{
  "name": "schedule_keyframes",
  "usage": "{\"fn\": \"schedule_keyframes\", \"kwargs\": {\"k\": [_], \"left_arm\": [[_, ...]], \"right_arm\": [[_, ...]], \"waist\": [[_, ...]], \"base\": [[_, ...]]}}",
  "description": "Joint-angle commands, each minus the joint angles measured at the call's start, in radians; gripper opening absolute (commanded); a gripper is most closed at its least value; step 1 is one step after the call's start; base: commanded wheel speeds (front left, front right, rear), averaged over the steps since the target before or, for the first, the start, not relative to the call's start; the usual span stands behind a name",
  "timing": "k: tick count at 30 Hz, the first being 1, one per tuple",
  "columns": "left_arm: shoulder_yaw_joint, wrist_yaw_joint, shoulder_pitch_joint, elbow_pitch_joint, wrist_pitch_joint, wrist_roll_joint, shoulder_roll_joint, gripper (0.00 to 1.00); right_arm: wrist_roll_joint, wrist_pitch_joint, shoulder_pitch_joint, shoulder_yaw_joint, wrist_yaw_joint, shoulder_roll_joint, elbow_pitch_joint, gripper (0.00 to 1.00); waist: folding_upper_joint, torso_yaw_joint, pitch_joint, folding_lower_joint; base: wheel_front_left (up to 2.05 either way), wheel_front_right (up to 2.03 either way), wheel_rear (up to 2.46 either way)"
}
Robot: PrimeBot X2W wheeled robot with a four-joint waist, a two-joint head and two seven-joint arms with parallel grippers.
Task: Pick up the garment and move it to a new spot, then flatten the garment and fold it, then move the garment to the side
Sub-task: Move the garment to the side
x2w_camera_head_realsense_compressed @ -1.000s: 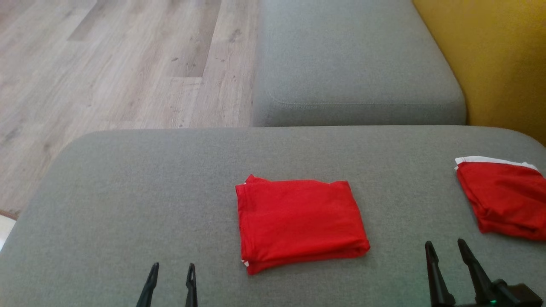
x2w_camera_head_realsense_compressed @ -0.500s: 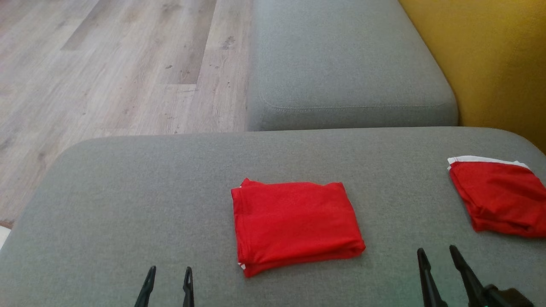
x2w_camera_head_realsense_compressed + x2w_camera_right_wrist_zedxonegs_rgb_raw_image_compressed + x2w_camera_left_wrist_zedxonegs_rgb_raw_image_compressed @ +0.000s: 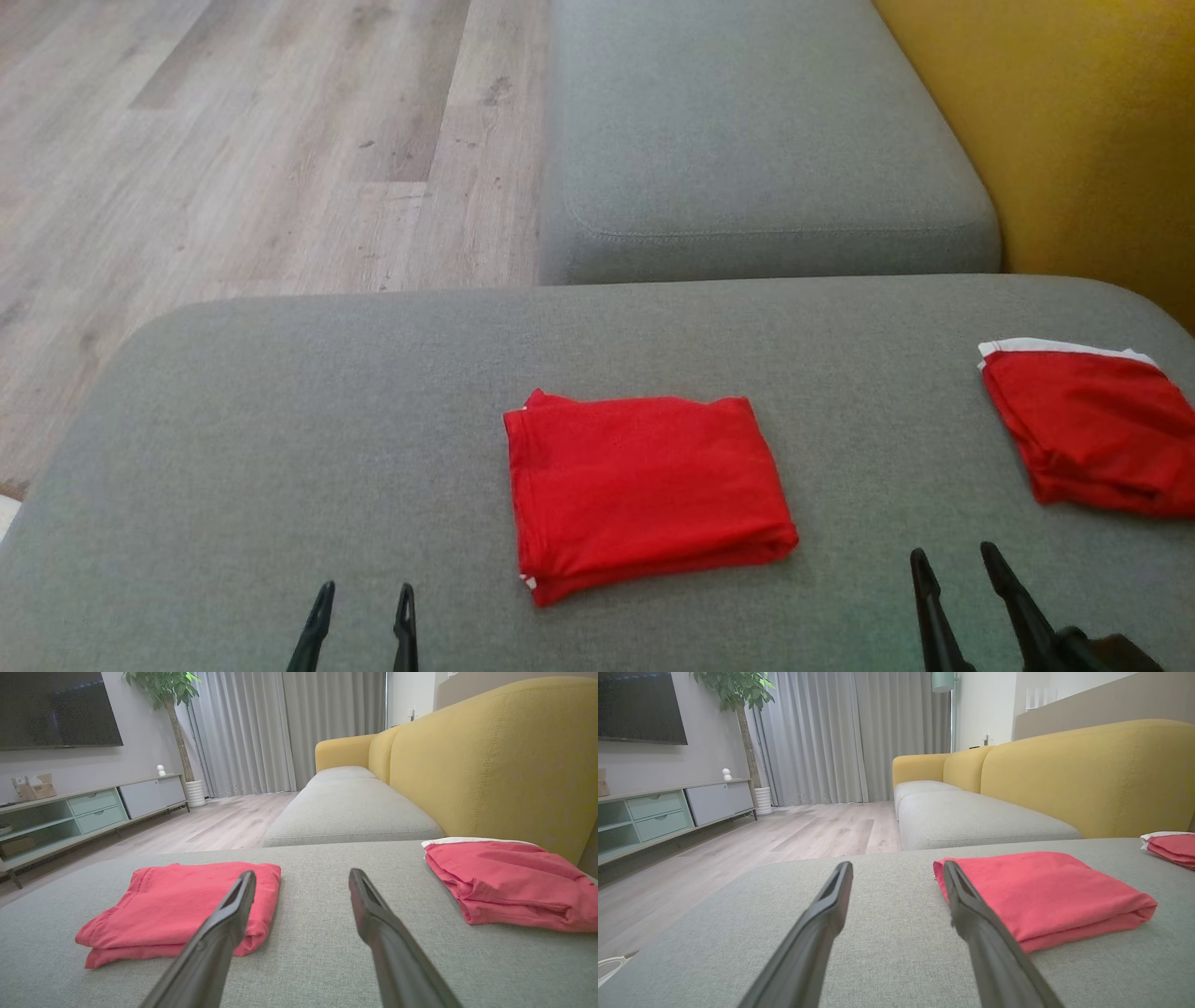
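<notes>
**A:** Head view first. Where is the cloth?

**B:** The folded red garment (image 3: 644, 495) lies flat on the grey seat cushion (image 3: 280, 420), just below the middle of the picture. A second red garment (image 3: 1092, 434), with a white edge, lies at 3 o'clock, well apart from it. Wooden floor (image 3: 233, 140) is at 10 o'clock, a further grey cushion (image 3: 747, 121) at 12 and a yellow backrest (image 3: 1083, 121) at 2.

**A:** And the pincers?

**B:** The left pincer (image 3: 365, 590) is at 7 o'clock and the right pincer (image 3: 953, 553) at 5. Both gape wide with nothing between the fingers. Neither touches the cloth.

**A:** Left wrist view?

**B:** The left pincer (image 3: 896, 865) is spread wide and empty, low over the cushion. The folded red garment (image 3: 1041, 896) is at 3 o'clock. The right-hand finger crosses in front of its near corner, but I cannot tell whether they touch. The second red garment (image 3: 1171, 847) peeps in at the edge at 3 o'clock. A low cabinet (image 3: 668, 812) is at 9 and curtains (image 3: 840, 732) at 12.

**A:** Right wrist view?

**B:** The right pincer (image 3: 302, 873) is also wide apart and holds nothing. The folded red garment (image 3: 187, 900) is at 8 o'clock, its right part partly behind the left-hand finger. The second red garment (image 3: 509, 882) is at 3 o'clock, beside the yellow backrest (image 3: 490, 765). Bare cushion and the right end of the folded garment lie between the two fingers.
</notes>
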Motion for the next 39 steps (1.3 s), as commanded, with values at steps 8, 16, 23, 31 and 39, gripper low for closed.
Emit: {"fn": "schedule_keyframes", "kwargs": {"k": [8,16,23,31,39], "left_arm": [[0.039,-0.003,-0.062,-0.043,-0.010,0.010,-0.014,1.00],[0.021,0.014,-0.098,-0.063,-0.010,-0.007,-0.021,1.00],[-0.016,0.045,-0.128,-0.081,-0.010,-0.023,-0.024,1.00],[-0.069,0.038,-0.171,-0.082,-0.010,-0.053,-0.024,1.00],[-0.102,0.038,-0.203,-0.080,-0.010,-0.062,-0.025,1.00]], "right_arm": [[-0.003,-0.012,-0.055,0.015,0.007,-0.020,-0.028,1.00],[0.094,-0.012,-0.161,0.084,0.007,-0.070,0.113,1.00],[0.207,0.059,-0.365,0.166,0.007,-0.123,0.281,1.00],[0.417,0.254,-0.567,0.260,0.007,-0.117,0.456,1.00],[0.520,0.380,-0.657,0.337,0.007,-0.093,0.618,0.44]], "waist": [[0.0000,0.001,0.035,0.0000],[0.0000,0.018,0.109,0.0000],[0.0000,0.042,0.165,0.0000],[0.0000,0.082,0.213,0.0000],[0.0000,0.111,0.257,0.0000]], "base": [[0.00,0.00,0.00],[0.00,0.00,0.00],[0.00,0.00,0.00],[0.00,0.00,0.00],[0.00,0.00,0.00]]}}
